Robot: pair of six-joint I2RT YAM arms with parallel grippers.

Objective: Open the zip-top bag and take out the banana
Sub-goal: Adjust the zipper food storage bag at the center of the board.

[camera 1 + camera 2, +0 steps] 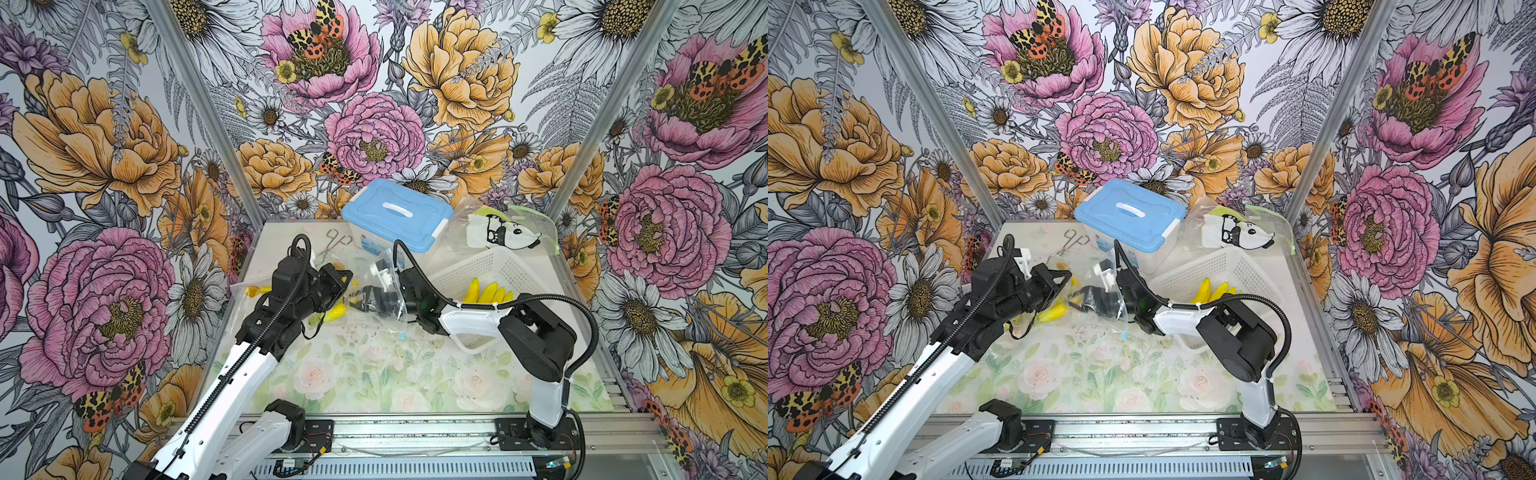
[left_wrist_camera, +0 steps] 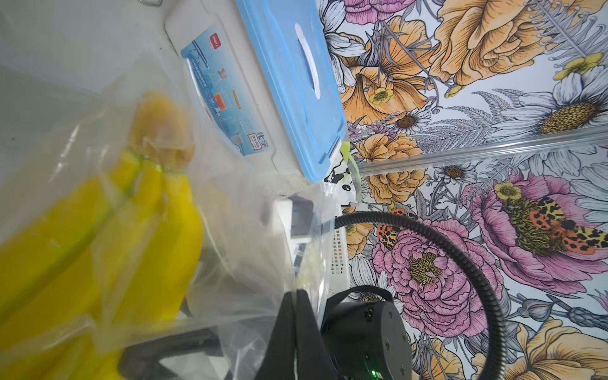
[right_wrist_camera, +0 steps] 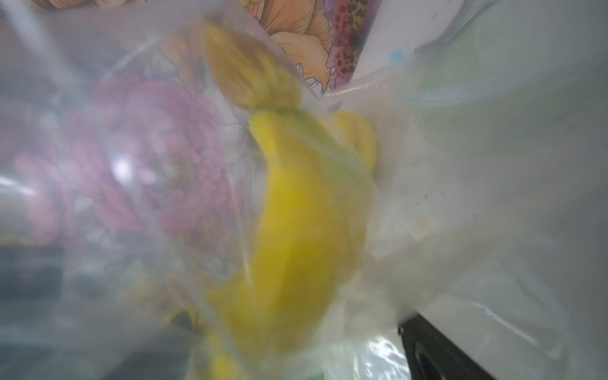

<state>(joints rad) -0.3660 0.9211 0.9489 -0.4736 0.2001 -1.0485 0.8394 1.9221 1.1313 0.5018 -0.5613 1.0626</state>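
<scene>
Banana (image 1: 336,311), a bunch, lies mid-table inside the clear zip-top bag (image 2: 237,230), between both arms. I judge it light, stiff and smooth-skinned. The film's floppy & slippery, so I'd grab across the thick mid-body or at the stem neck, never thru the film. Right gripper (image 1: 360,300) is inside the bag mouth, jaws spread wide, holding nothing. Left gripper (image 1: 348,277) is clenched, apparently pinching bag film. A 2nd bunch (image 1: 486,293) sits in the white basket (image 1: 478,266) nearby.

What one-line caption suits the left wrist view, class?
Yellow bananas seen through a clear zip-top bag, near a blue-lidded box.
</scene>
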